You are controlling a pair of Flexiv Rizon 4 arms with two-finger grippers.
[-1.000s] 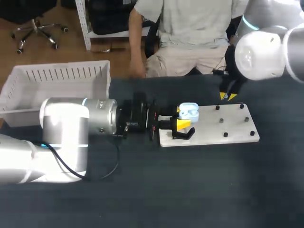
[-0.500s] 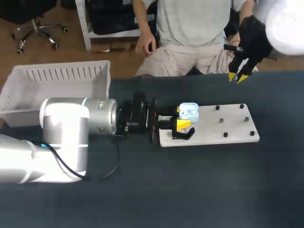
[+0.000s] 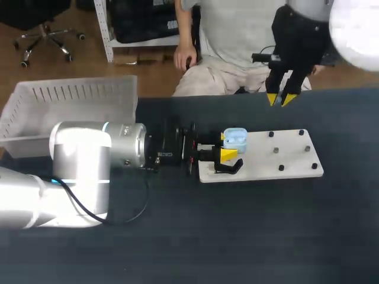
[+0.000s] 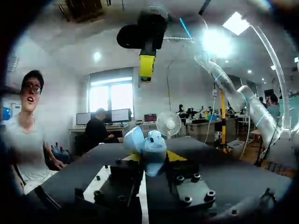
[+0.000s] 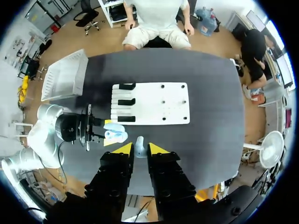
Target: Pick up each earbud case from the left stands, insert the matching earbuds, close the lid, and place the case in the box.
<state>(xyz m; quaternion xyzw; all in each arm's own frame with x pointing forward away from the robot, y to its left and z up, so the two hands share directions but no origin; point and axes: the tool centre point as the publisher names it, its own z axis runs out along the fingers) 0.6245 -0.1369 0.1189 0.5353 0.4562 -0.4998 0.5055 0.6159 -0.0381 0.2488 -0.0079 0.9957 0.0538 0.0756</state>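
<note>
A light blue earbud case [image 3: 235, 139] with its lid open is held at the left end of the white stand board [image 3: 278, 160], and my left gripper [image 3: 227, 147] is shut on it. The left wrist view has the case [image 4: 148, 145] between the yellow tips, its lid raised. My right gripper [image 3: 280, 99] hangs high over the table's far edge, behind the board. Its own view looks straight down and has a small white earbud [image 5: 139, 144] pinched between the fingers of the right gripper [image 5: 140, 150], with the case [image 5: 115, 135] far below.
A white slatted box [image 3: 71, 100] stands at the back left of the table. Black stands [image 5: 123, 101] line the board's left end, and small black pegs [image 3: 276, 151] dot its right half. One black stand [image 3: 230, 168] sits just in front of the held case.
My right gripper rose from beside the board's far edge and went back over the table's far edge, then a little left. The left arm and the case stayed put.
</note>
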